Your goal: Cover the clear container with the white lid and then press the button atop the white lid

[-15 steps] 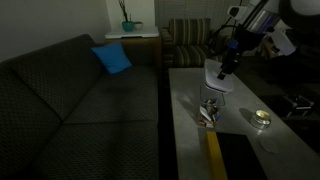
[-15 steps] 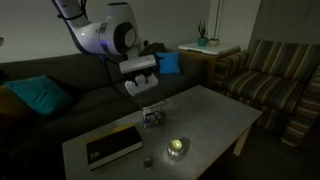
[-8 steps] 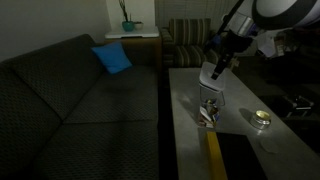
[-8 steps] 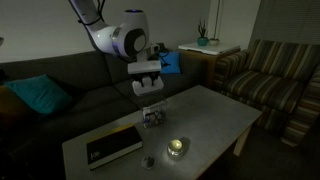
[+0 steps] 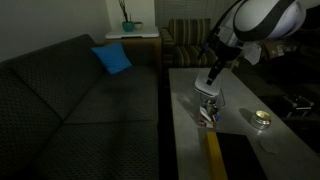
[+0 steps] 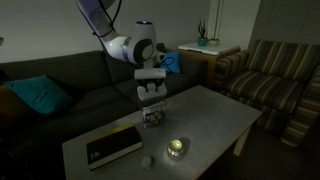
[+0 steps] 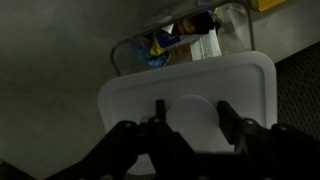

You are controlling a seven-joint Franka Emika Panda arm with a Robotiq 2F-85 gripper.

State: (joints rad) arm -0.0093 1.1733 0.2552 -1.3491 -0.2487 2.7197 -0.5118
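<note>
White, glossy robot arm [image 6: 126, 47] of rounded, bulbous shells; dark bands at its joints in both exterior views; black, chunky two-fingered gripper [image 7: 193, 116] with matte, blunt fingers [image 7: 157, 128].

Dark sofa [image 5: 70, 95], pale table [image 6: 215, 110], perhaps striped armchair [image 6: 272, 78]

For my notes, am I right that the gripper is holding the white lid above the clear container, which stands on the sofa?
Not quite, only the resting place is wrong. The clear container stands on the table, as an exterior view shows. The gripper does hold the white lid above it.
</note>
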